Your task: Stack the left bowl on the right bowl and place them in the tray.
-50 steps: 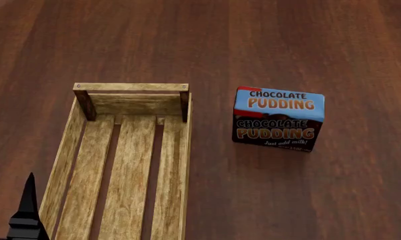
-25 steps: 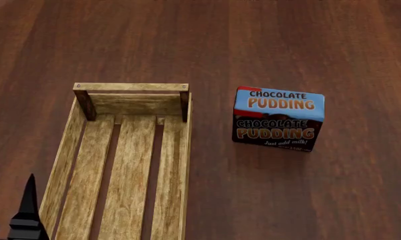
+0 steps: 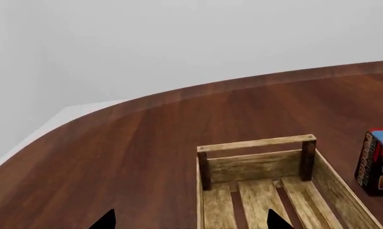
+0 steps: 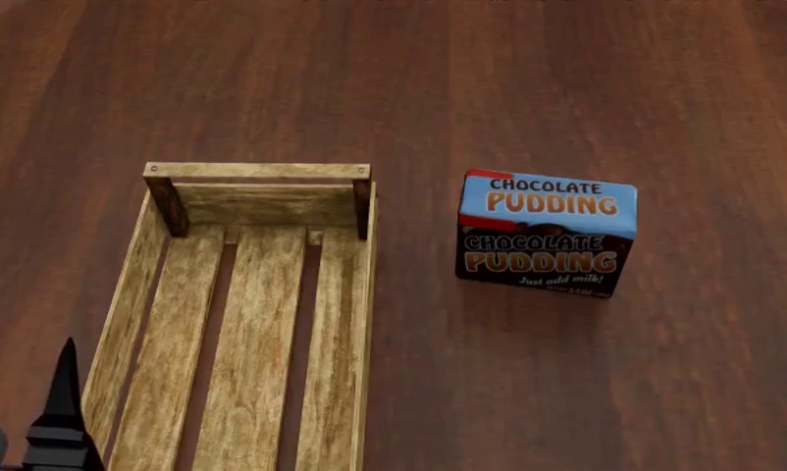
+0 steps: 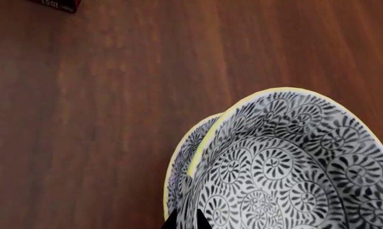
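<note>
Two black-and-white patterned bowls with yellow rims are nested in the right wrist view, the upper bowl (image 5: pixel 287 167) sitting in the lower bowl (image 5: pixel 180 164) above the dark wood table. My right gripper (image 5: pixel 186 222) is shut on their rims, with the fingertips close together. Neither the bowls nor the right gripper show in the head view. The light-wood tray (image 4: pixel 363 314) lies empty at the left, and it also shows in the left wrist view (image 3: pixel 255 143). My left gripper (image 3: pixel 191 224) is open and empty above the tray's left side. One of its fingers (image 4: pixel 64 392) shows in the head view.
A blue-and-brown chocolate pudding box (image 4: pixel 547 234) stands to the right of the tray, also in the left wrist view (image 3: pixel 377 162). A corner of the box (image 5: pixel 59 5) shows beyond the bowls. The table's curved far edge (image 3: pixel 178 93) meets a pale wall.
The left gripper's fingertip has shifted very slightly to the right in the head view. The tray and the pudding box have not moved.
</note>
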